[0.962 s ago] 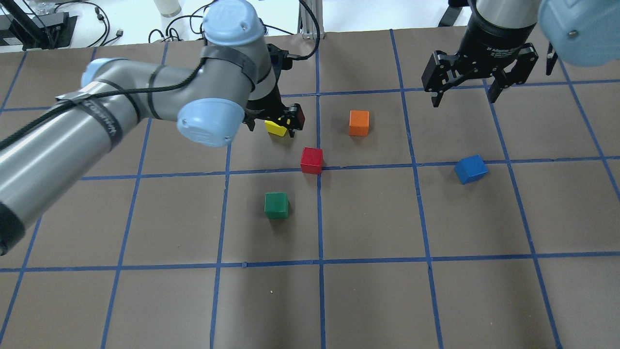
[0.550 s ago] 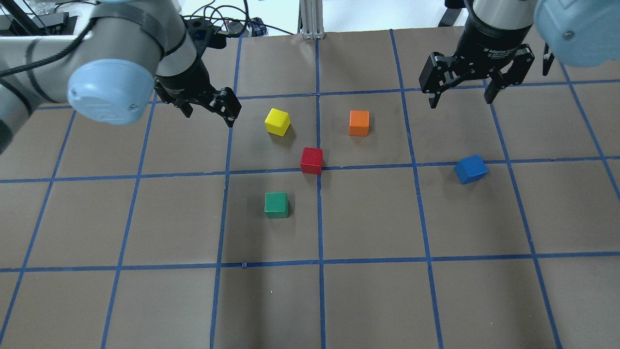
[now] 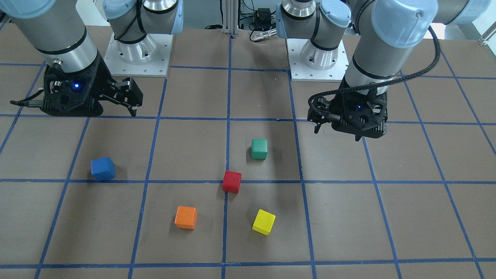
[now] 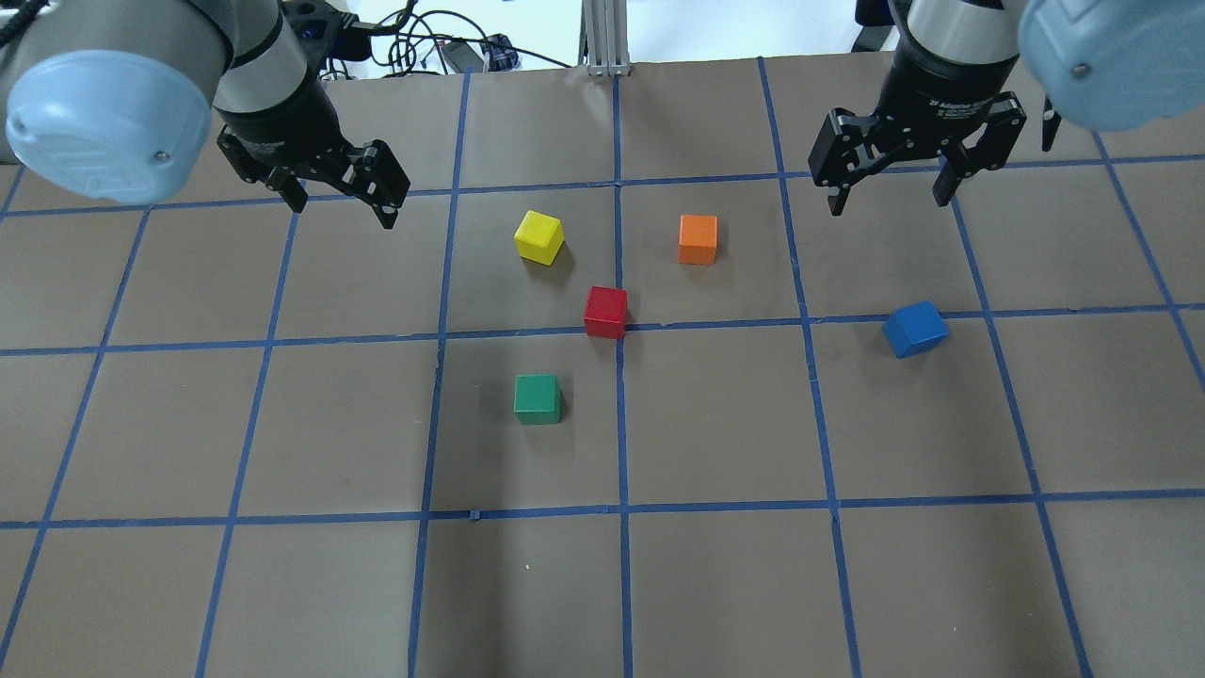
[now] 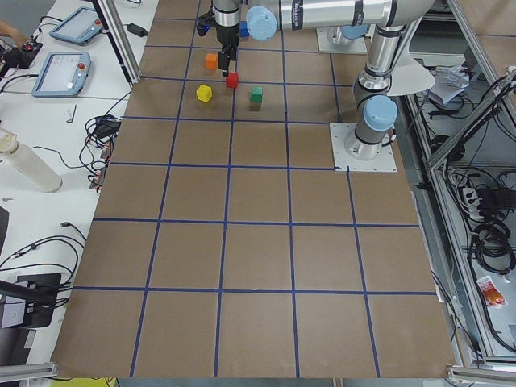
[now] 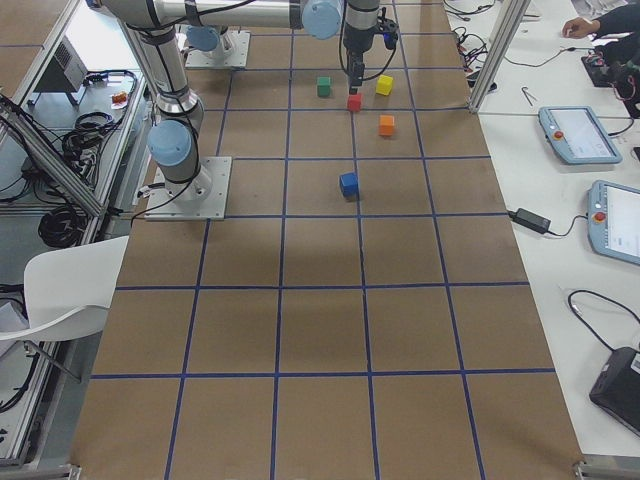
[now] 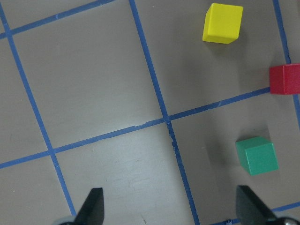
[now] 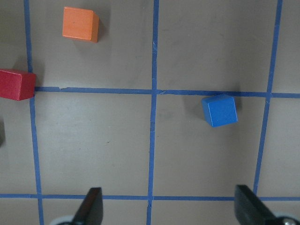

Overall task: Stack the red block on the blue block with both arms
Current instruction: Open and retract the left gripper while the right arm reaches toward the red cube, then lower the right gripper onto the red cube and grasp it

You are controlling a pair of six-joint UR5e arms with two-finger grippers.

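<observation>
The red block [image 4: 605, 312] lies on the brown table near the middle, on a blue tape line; it also shows in the front view [image 3: 232, 181] and at the right edge of the left wrist view [image 7: 285, 78]. The blue block [image 4: 915, 329] lies apart to the right, slightly turned, and shows in the right wrist view [image 8: 219, 110]. My left gripper [image 4: 341, 202] hangs open and empty at the far left, well away from the red block. My right gripper [image 4: 887, 202] hangs open and empty above the table, beyond the blue block.
A yellow block [image 4: 539, 236], an orange block [image 4: 698, 238] and a green block [image 4: 538, 398] lie around the red block. The arm bases [image 3: 135, 46] stand at the robot's side of the table. Blue tape marks a grid on the table [image 4: 715, 584].
My left gripper has drawn back from the yellow block, up and to the left, leaving it on the table. My right gripper has shifted slightly left. The blocks have not moved.
</observation>
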